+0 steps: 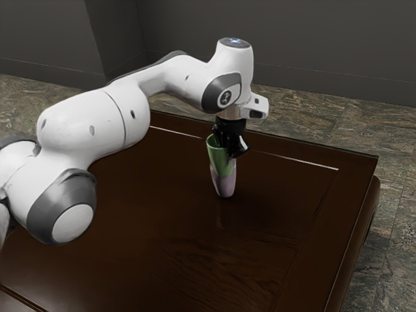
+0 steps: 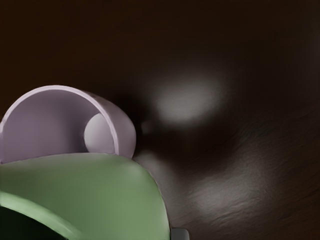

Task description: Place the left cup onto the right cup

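Green tapered cup (image 1: pixel 218 158): held upright beside a pale lilac cup (image 1: pixel 226 186), overlapping it in view; not seated in it. Lilac cup standing near the centre of a dark brown wooden table (image 1: pixel 286 221). Black two-finger gripper (image 1: pixel 232 147) clamped on green cup's rim from above.

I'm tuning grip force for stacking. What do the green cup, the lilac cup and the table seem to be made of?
Green cup: smooth plastic or ceramic, by its even, softly shaded colour; cannot tell which. Lilac cup: same look, soft sheen inside. Table: dark polished wood, faint grain and blurred reflections.
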### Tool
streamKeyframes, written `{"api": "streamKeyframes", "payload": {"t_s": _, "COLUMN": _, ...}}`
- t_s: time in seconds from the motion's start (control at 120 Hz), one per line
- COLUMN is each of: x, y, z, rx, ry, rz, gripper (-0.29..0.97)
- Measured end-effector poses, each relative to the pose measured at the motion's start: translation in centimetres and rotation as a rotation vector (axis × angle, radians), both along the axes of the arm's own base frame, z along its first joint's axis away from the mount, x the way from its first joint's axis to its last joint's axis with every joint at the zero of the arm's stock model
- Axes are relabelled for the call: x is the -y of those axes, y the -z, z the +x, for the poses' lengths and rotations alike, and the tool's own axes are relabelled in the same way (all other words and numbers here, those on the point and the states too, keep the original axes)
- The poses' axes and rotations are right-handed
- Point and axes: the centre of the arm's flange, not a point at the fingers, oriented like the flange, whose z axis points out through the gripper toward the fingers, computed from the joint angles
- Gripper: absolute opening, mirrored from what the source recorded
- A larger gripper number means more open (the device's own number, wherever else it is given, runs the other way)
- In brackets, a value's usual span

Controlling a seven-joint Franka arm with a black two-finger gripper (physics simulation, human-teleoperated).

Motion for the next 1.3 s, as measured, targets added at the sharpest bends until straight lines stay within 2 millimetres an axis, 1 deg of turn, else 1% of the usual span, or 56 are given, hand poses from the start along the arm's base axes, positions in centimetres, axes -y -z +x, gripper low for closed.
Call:
{"api": "streamKeyframes", "payload": {"t_s": 0.217, "x": -1.0, "y": -1.2, "z": 0.3, "rx": -0.002, "ry": -0.019, "rz": 0.014, "gripper": -0.10}}
{"api": "streamKeyframes", "payload": {"t_s": 0.3, "x": -1.7, "y": -0.6, "z": 0.5, "rx": -0.017, "ry": -0.031, "rz": 0.022, "gripper": -0.10}}
{"api": "streamKeyframes", "payload": {"t_s": 0.433, "x": -2.4, "y": 0.5, "z": 1.4, "rx": -0.024, "ry": -0.043, "rz": 0.022, "gripper": -0.10}}
{"api": "streamKeyframes", "payload": {"t_s": 0.567, "x": -1.8, "y": 0.9, "z": 2.0, "rx": -0.019, "ry": -0.035, "rz": 0.022, "gripper": -0.10}}
{"api": "streamKeyframes", "payload": {"t_s": 0.7, "x": -1.1, "y": 0.7, "z": 2.3, "rx": -0.009, "ry": -0.025, "rz": 0.021, "gripper": -0.10}}
{"api": "streamKeyframes", "payload": {"t_s": 0.908, "x": -1.8, "y": 1.5, "z": 2.9, "rx": -0.011, "ry": -0.033, "rz": 0.027, "gripper": -0.10}}
{"api": "streamKeyframes", "payload": {"t_s": 1.017, "x": -2.2, "y": 1.4, "z": 3.3, "rx": 0.001, "ry": -0.036, "rz": 0.027, "gripper": -0.10}}
{"api": "streamKeyframes", "payload": {"t_s": 1.1, "x": -2.1, "y": 1.2, "z": 3.6, "rx": 0.013, "ry": -0.033, "rz": 0.026, "gripper": -0.10}}
{"api": "streamKeyframes", "payload": {"t_s": 1.3, "x": -1.6, "y": 1.2, "z": 3.7, "rx": 0.021, "ry": -0.025, "rz": 0.027, "gripper": -0.10}}
